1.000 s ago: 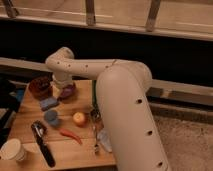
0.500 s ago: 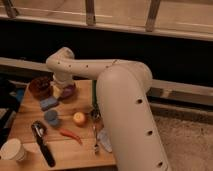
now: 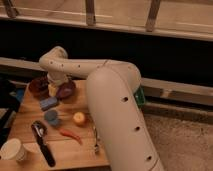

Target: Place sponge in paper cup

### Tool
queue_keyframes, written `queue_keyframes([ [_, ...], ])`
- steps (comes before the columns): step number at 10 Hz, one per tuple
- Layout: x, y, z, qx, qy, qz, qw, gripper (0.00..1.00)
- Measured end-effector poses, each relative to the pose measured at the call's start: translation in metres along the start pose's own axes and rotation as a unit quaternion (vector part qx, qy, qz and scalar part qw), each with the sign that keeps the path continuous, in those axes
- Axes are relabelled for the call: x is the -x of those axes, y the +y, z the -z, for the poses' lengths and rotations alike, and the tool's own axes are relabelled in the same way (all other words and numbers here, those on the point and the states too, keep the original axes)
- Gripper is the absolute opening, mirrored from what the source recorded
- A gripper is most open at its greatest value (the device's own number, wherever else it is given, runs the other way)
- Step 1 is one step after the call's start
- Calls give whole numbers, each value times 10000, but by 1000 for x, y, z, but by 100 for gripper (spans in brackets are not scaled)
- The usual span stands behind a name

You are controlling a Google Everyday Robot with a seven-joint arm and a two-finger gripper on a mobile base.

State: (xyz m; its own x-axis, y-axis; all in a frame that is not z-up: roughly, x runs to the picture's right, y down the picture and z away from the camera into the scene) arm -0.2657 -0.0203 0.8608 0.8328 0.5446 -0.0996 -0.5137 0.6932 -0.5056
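The blue-grey sponge [image 3: 48, 103] lies flat on the wooden table [image 3: 85, 150], just in front of two dark bowls. The cream paper cup [image 3: 12, 149] stands upright at the table's near left corner, far from the sponge. My white arm reaches over the table from the right. Its gripper [image 3: 54, 89] hangs between the two bowls, just above and behind the sponge. It is open and holds nothing.
Two dark red-purple bowls [image 3: 37, 86] [image 3: 66, 90] flank the gripper. On the table lie a small blue cup [image 3: 51, 117], a yellow-orange round item [image 3: 79, 118], a red chili [image 3: 70, 134], a black-handled tool [image 3: 43, 141] and a fork [image 3: 96, 141]. A dark counter wall runs behind.
The wrist and gripper have edged slightly left over the bowls. Nothing on the table has moved.
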Motion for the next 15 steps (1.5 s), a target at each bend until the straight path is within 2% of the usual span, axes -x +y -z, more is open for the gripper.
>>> queue_keyframes([
  [2,19,7,-5,124,-92,317,9994,76],
  [5,45,33,-18,604,-251,900,9938,76],
  [6,47,42,-21,787,-293,1070,9907,76],
  [7,51,59,-22,1046,-316,1354,9847,76],
  [8,55,73,-22,1221,-338,1574,9794,76],
  [9,56,78,-22,1298,-342,1673,9767,76],
  [13,55,79,-25,1304,-314,1721,9759,76],
  [14,54,83,-32,1309,-273,1761,9752,76],
  [15,54,86,-36,1318,-286,1876,9729,76],
])
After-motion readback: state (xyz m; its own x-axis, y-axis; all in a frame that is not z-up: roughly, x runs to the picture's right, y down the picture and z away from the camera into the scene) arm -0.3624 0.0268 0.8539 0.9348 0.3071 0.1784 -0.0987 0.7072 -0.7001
